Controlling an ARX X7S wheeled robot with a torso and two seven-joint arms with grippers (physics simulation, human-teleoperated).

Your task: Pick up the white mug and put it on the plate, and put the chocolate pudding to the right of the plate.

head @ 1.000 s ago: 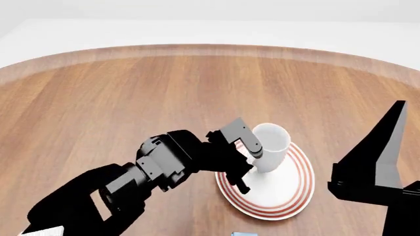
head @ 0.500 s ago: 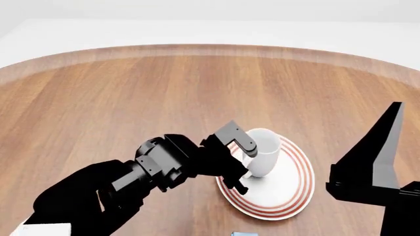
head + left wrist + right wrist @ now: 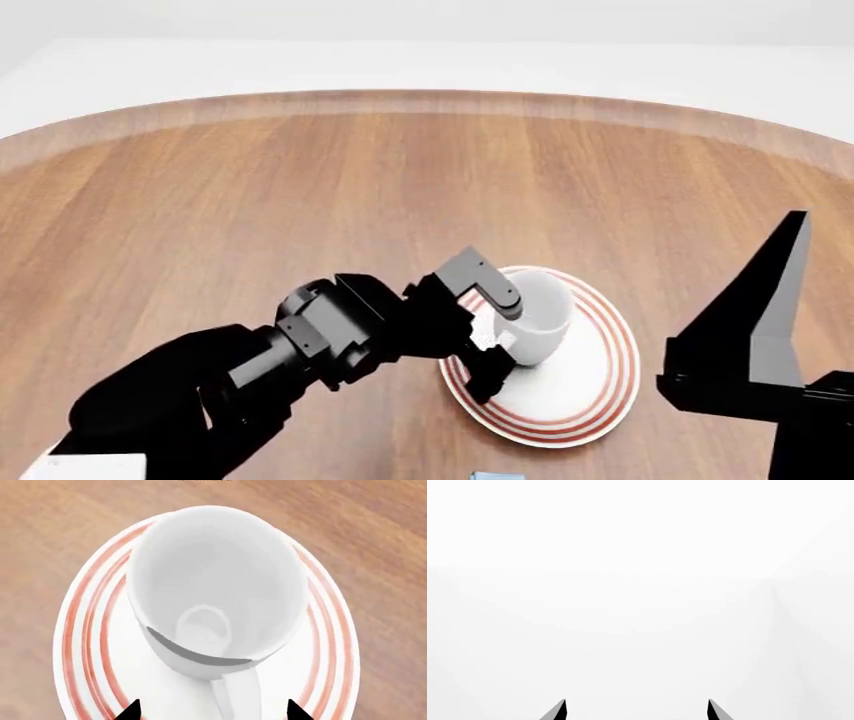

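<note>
The white mug (image 3: 541,315) rests near the middle of the plate (image 3: 587,390), a white plate with red-orange rings. My left gripper (image 3: 501,330) is open at the mug's left side. In the left wrist view the mug (image 3: 213,580) fills the middle over the plate (image 3: 87,630), and its handle (image 3: 237,695) points back between the two fingertips of my left gripper (image 3: 213,711) with a gap on each side. A light blue sliver, the chocolate pudding (image 3: 497,476), shows at the head view's bottom edge. My right gripper (image 3: 636,710) is open and faces blank white.
The wooden table (image 3: 267,190) stretches behind and left of the plate. My right arm (image 3: 754,340) stands upright as a black wedge just right of the plate. A white object (image 3: 94,466) pokes in at the bottom left corner.
The left gripper has brought the mug down and slightly left, from above the plate onto it. The right arm has barely shifted.
</note>
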